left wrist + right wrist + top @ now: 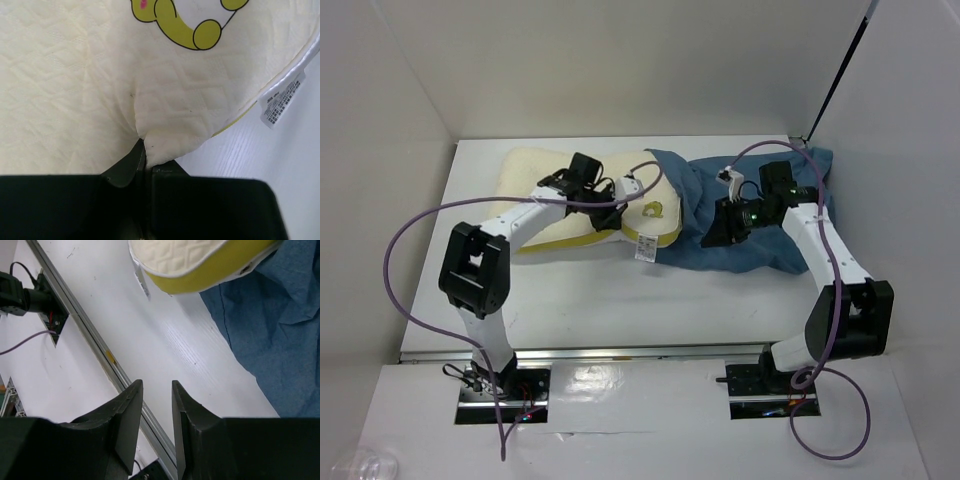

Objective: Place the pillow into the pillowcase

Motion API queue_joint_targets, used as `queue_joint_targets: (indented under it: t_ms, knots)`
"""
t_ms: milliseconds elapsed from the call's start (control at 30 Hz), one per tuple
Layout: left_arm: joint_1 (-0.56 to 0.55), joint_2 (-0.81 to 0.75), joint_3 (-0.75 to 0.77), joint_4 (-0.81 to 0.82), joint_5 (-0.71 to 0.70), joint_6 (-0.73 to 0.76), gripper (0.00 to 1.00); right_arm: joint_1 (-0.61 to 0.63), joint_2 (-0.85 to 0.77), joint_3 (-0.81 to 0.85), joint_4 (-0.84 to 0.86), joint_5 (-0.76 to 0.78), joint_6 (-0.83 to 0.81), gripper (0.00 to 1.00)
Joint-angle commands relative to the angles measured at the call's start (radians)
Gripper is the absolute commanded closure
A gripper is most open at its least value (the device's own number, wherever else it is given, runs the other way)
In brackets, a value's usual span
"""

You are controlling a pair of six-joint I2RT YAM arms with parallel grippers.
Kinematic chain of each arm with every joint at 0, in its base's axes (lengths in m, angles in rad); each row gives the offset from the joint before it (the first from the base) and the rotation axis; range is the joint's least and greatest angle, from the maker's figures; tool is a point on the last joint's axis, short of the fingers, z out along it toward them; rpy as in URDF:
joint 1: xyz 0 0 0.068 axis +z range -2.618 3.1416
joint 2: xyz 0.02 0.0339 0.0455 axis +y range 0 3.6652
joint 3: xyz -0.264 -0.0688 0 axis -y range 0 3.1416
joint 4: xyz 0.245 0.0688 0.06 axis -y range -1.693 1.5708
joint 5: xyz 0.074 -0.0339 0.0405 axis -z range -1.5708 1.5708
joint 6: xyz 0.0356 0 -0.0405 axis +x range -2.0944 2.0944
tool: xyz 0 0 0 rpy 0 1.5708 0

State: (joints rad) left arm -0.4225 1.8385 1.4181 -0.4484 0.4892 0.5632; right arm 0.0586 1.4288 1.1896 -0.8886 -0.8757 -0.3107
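The cream-yellow pillow (545, 170) lies at the back left of the table, and its right end, with the yellow emblem (655, 210) and white tag (645, 248), reaches the dusty-blue pillowcase (760, 255). My left gripper (620, 205) is shut on a pinch of pillow fabric (165, 125) just below the emblem (175, 22). My right gripper (156, 390) hovers open over bare table with nothing between its fingers. The pillow's corner (200, 260) and the wrinkled pillowcase (270, 340) lie ahead of it.
White walls close in the table on the left, back and right. A metal rail (95, 337) runs along the table's near edge, with an arm base (25, 292) beyond it. Purple cables (395, 255) loop off both arms.
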Motion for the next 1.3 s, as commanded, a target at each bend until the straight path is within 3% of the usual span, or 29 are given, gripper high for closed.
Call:
queue_joint_targets:
  t_ms: [0, 100, 267, 433, 633, 800, 1000, 1167, 1267]
  knots:
    - [0.018, 0.025, 0.106, -0.148, 0.142, -0.046, 1.00, 0.003, -0.005, -0.004, 0.057, -0.009, 0.050, 0.63]
    - [0.043, 0.073, 0.209, -0.246, 0.213, -0.057, 1.00, 0.055, -0.005, -0.004, 0.091, 0.013, 0.050, 0.65]
    - [0.064, 0.133, 0.326, -0.366, 0.276, -0.048, 1.00, 0.230, -0.047, -0.039, 0.172, 0.217, -0.024, 0.66]
    - [0.082, 0.133, 0.352, -0.386, 0.276, -0.048, 1.00, 0.435, -0.106, -0.067, 0.243, 0.365, -0.230, 0.66]
    - [0.109, 0.166, 0.425, -0.476, 0.307, -0.023, 1.00, 0.668, -0.206, -0.224, 0.370, 0.625, -0.543, 0.66]
    - [0.131, 0.188, 0.478, -0.545, 0.373, -0.011, 1.00, 0.704, -0.191, -0.289, 0.465, 0.794, -0.711, 0.66]
    - [0.159, 0.177, 0.467, -0.599, 0.407, 0.009, 1.00, 0.713, -0.130, -0.361, 0.681, 1.016, -0.731, 0.58]
    - [0.169, 0.165, 0.467, -0.624, 0.407, 0.032, 1.00, 0.722, -0.103, -0.351, 0.674, 0.986, -0.787, 0.48]
    - [0.182, 0.165, 0.476, -0.635, 0.416, 0.032, 1.00, 0.722, -0.068, -0.352, 0.669, 0.975, -0.826, 0.48]
